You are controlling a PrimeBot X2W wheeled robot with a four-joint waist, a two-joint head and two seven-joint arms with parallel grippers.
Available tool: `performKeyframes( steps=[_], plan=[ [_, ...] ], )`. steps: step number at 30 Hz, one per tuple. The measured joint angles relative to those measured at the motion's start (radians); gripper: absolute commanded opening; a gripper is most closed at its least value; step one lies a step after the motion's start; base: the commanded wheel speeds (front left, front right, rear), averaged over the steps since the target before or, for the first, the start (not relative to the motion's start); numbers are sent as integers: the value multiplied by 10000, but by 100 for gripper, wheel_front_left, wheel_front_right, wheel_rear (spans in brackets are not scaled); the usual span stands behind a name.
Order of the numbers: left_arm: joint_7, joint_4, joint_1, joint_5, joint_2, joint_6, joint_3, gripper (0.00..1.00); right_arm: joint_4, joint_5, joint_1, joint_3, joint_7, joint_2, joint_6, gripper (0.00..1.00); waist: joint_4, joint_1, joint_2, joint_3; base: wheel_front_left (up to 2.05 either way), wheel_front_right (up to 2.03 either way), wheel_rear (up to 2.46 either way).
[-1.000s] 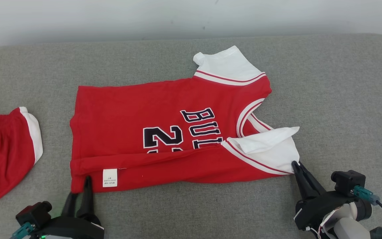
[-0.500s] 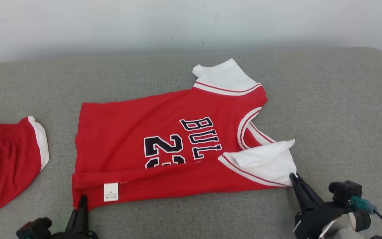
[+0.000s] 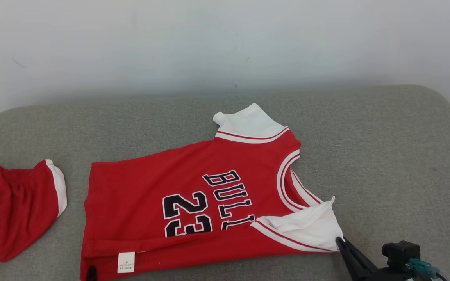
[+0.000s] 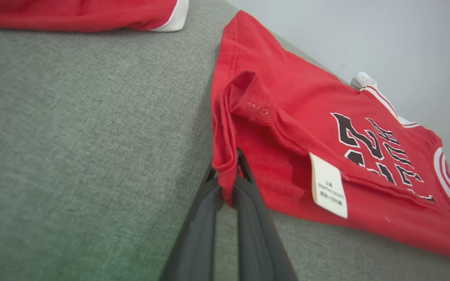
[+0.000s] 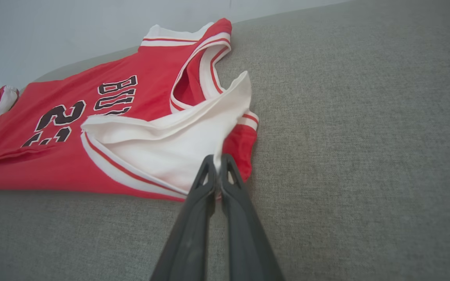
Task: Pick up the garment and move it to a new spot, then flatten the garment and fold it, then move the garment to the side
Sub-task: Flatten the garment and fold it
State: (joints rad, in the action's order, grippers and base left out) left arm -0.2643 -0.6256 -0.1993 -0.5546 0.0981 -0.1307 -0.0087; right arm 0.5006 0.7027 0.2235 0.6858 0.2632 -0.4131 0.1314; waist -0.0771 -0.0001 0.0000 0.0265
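Observation:
A red jersey (image 3: pixel 178 183) with white sleeves and black "BULLS 23" print lies spread on the grey cushion (image 3: pixel 385 156), its near long edge folded over. My left gripper (image 4: pixel 227 177) is shut on the jersey's (image 4: pixel 287 117) near hem corner, beside a white care label (image 4: pixel 327 189); in the head view its tip (image 3: pixel 91 271) barely shows at the bottom edge. My right gripper (image 5: pixel 218 164) is shut on the tip of the near white sleeve (image 5: pixel 178 140), lifting it slightly, and appears in the head view at lower right (image 3: pixel 342 244).
Red shorts with white trim (image 3: pixel 14 210) lie at the cushion's left end, also seen in the left wrist view (image 4: pixel 92 15). A pale wall (image 3: pixel 225 47) rises behind. Bare grey cushion spreads to the right (image 5: pixel 365 136) of the jersey and behind it.
The head camera has tilted up, so the whole scene sits lower in view. My left gripper has closed on the hem and my right keeps its hold while the near folded strip has grown narrower and more of the "23" shows.

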Motion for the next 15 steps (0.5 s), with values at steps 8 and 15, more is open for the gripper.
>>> performKeyframes(
  steps=[8, 15],
  plan=[
    [4, -171, 167, 42, 0, 0, 165, 0, -240, 393, -387, 456, 0, -374, 0, 0, -68, 0, 0, -149, 0, 0, 0],
    [4, -286, 161, 244, -2, 0, 176, 0, -234, 477, -481, 420, 0, -376, 0, 61, -93, 1, -1, -58, 0, 0, 0]
  ],
)
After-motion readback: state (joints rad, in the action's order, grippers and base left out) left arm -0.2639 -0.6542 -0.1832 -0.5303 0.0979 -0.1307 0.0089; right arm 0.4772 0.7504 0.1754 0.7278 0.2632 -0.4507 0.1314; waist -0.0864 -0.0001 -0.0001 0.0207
